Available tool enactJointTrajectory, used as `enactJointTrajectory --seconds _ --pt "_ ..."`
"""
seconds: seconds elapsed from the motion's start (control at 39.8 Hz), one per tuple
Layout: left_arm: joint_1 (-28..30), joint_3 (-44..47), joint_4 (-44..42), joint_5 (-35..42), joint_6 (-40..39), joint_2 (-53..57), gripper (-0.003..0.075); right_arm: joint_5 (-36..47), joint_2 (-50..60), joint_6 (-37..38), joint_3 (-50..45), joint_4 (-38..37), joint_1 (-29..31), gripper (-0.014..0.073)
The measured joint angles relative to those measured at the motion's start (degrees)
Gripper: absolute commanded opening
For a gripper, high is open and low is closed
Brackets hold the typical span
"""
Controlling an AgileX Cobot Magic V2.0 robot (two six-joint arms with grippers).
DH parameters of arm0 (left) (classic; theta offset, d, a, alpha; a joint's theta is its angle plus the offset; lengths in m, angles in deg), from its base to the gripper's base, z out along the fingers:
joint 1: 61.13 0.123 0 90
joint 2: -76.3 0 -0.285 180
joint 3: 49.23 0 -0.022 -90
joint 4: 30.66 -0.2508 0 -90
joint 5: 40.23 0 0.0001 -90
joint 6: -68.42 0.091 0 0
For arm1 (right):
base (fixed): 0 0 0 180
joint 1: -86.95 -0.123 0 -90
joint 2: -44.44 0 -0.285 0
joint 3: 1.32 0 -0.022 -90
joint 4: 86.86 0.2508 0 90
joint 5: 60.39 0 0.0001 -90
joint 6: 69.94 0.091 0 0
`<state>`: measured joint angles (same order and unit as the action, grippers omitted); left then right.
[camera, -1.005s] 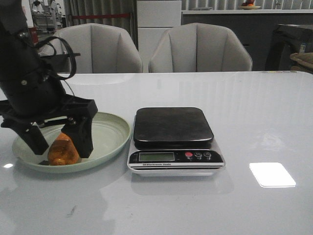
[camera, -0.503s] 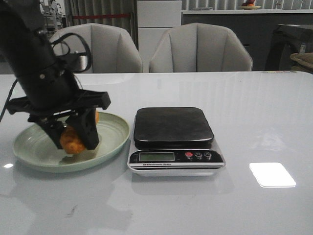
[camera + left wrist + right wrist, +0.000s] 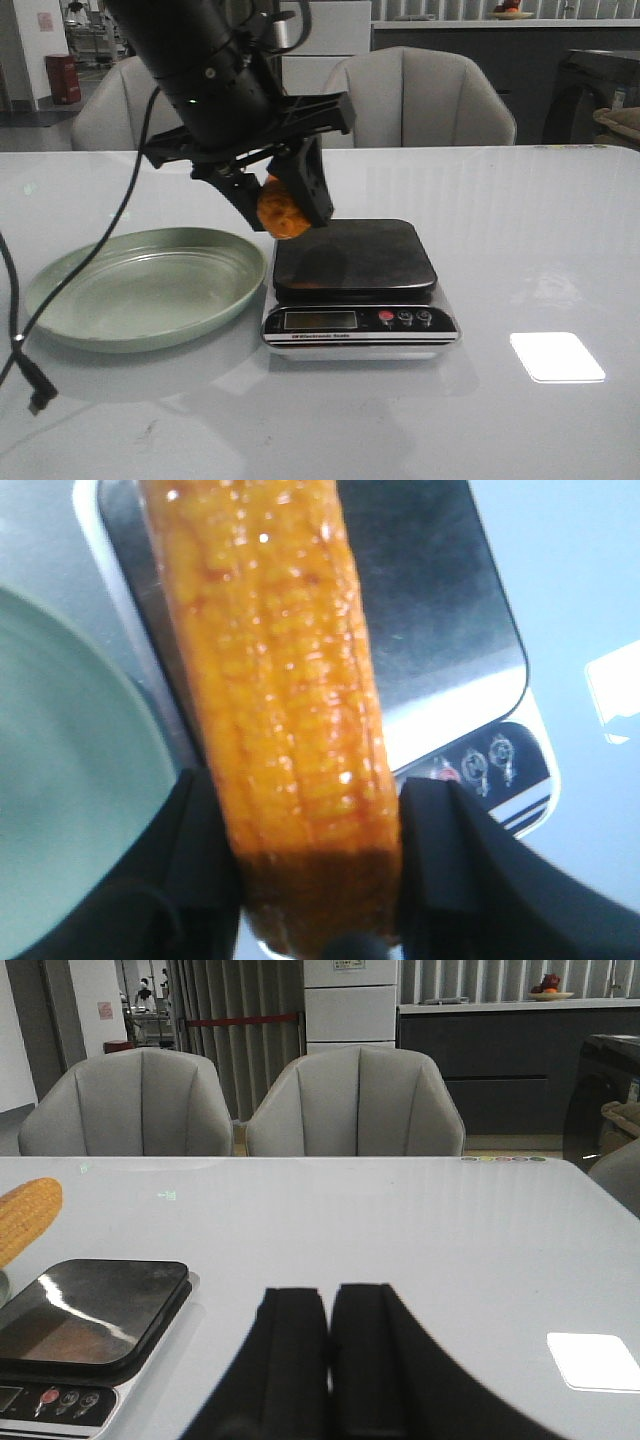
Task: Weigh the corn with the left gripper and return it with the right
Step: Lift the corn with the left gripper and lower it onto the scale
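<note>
My left gripper (image 3: 283, 205) is shut on the orange-yellow corn (image 3: 281, 211) and holds it in the air over the left edge of the scale (image 3: 355, 258). In the left wrist view the corn (image 3: 275, 690) fills the middle between my black fingers (image 3: 200, 850), above the dark scale platform (image 3: 430, 620). The corn's tip also shows in the right wrist view (image 3: 25, 1215), above the scale (image 3: 90, 1315). My right gripper (image 3: 329, 1305) is shut and empty, high over the table to the right of the scale. It does not show in the front view.
The green plate (image 3: 140, 285) is empty, left of the scale. The scale's display and buttons (image 3: 405, 318) face the front edge. Two grey chairs (image 3: 410, 95) stand behind the table. A bright light patch (image 3: 556, 356) lies at the front right. A black cable (image 3: 20, 340) hangs at the left.
My left gripper has lifted the corn out of the green plate and carried it up and to the right, to above the scale's left edge. The plate is now empty.
</note>
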<state>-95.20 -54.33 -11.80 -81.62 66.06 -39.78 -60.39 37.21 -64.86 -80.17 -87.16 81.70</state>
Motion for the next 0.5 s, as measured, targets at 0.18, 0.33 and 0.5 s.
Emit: enactJointTrajectory --seconds 0.18,0.33,0.5 --pt "-1.97 -1.81 2.19 0.66 0.0 -3.32 0.0166 0.0 0.0 0.0 0.0 0.0 0.0 0.0158" --pt "-2.57 -2.63 4.15 1.8 0.0 -5.54 0.0335 0.0 0.0 0.0 0.0 0.0 0.0 0.0158" --pt "-2.63 -3.13 5.62 3.36 0.0 -7.48 0.0594 0.0 0.0 0.0 0.0 0.0 0.0 0.0158"
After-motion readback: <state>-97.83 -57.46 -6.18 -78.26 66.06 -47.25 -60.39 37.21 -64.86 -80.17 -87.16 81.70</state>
